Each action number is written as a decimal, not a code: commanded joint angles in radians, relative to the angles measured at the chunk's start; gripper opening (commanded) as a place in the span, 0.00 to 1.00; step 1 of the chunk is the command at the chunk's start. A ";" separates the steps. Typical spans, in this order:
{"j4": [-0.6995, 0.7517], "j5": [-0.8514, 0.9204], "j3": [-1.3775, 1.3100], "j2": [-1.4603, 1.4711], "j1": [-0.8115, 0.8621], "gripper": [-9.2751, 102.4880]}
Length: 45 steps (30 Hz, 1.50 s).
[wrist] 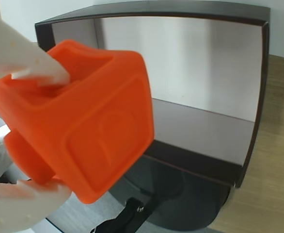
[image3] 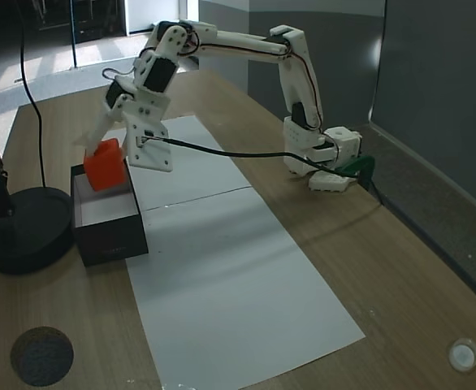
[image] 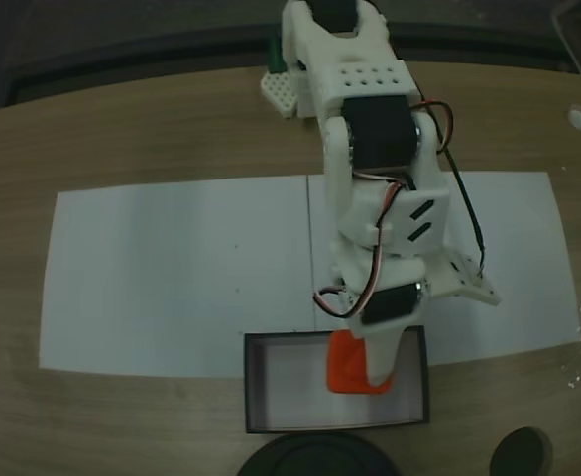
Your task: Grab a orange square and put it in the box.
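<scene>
Orange square [wrist: 79,131] masking the box [wrist: 258,87] floor

Office-like room: wooden desk [image3: 384,268], grey partition walls [image3: 433,89].

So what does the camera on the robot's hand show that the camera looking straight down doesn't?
The wrist view alone shows the orange square close up, with an embossed mark on its side and a hollow face where one finger presses.

The fixed view from above alone shows the whole arm.

Both show the gripper shut on the square, held over the box, and the dark round base beside it.
</scene>
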<state>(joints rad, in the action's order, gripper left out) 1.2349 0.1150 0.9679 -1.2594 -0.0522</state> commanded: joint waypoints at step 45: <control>0.284 -0.052 1.124 -1.749 -0.184 0.08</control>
<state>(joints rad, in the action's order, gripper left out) 1.5601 0.0614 1.9972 -2.8946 -0.2332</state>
